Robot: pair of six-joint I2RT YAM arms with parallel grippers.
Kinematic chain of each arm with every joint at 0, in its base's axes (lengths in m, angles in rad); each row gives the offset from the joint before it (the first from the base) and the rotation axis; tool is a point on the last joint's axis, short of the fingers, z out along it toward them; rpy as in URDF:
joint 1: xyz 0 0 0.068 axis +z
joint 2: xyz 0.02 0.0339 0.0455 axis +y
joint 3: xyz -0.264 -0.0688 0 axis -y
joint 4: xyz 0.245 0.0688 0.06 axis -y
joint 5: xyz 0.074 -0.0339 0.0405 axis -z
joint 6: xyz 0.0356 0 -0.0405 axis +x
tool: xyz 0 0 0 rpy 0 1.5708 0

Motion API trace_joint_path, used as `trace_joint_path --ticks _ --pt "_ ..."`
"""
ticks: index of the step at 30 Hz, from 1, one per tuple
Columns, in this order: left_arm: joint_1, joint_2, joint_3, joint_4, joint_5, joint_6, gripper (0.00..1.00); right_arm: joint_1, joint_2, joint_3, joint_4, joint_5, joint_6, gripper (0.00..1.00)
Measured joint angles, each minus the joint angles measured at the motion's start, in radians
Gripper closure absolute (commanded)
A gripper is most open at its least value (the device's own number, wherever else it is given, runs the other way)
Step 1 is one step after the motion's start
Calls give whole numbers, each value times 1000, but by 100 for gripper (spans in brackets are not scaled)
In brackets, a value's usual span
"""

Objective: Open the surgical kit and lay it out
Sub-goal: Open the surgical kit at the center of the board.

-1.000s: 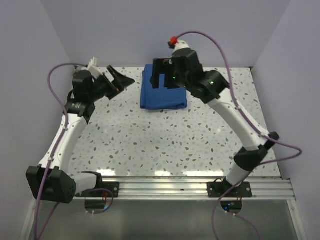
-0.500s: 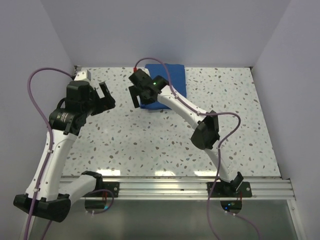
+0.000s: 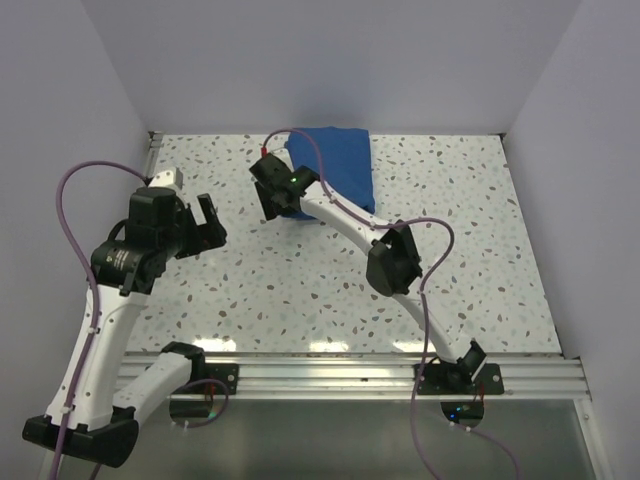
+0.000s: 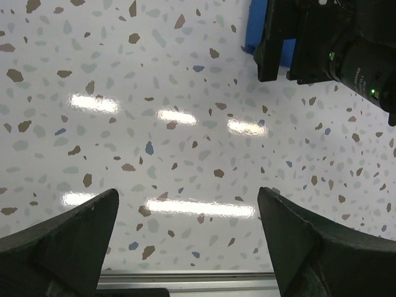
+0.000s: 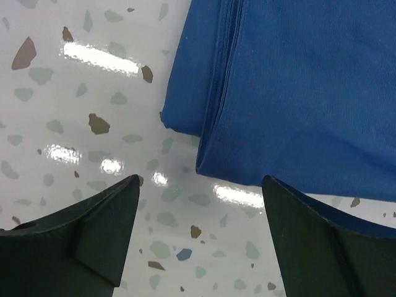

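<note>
The surgical kit (image 3: 338, 162) is a folded royal-blue cloth bundle lying at the back middle of the speckled table. In the right wrist view its layered folded edges (image 5: 291, 86) fill the upper right. My right gripper (image 3: 278, 207) hovers low at the bundle's near-left corner. Its jaws are open, with the cloth corner just beyond the fingertips and only bare table between them (image 5: 201, 179). My left gripper (image 3: 200, 228) hangs open over bare table (image 4: 187, 190) to the left of the bundle. A strip of blue cloth (image 4: 255, 31) and the right gripper (image 4: 309, 43) show at its view's upper right.
Pale walls close in the table at the back and on both sides. A metal rail (image 3: 340, 372) with both arm bases runs along the near edge. Purple cables (image 3: 80, 190) loop off each arm. The right arm's elbow (image 3: 392, 262) hangs over the table's middle.
The right arm swung from above the bundle down to its near-left corner. The left arm drew back toward the near left, and its gripper now points down at the table.
</note>
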Motion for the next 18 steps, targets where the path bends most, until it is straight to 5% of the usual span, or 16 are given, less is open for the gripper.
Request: trace_joint_path --ticks 13,18 --pt "-53 50 -22 -12 29 12 4 -17 87 13 65 62 6 44" --pt "-78 59 -23 -12 30 18 4 -26 107 13 68 76 10 77"
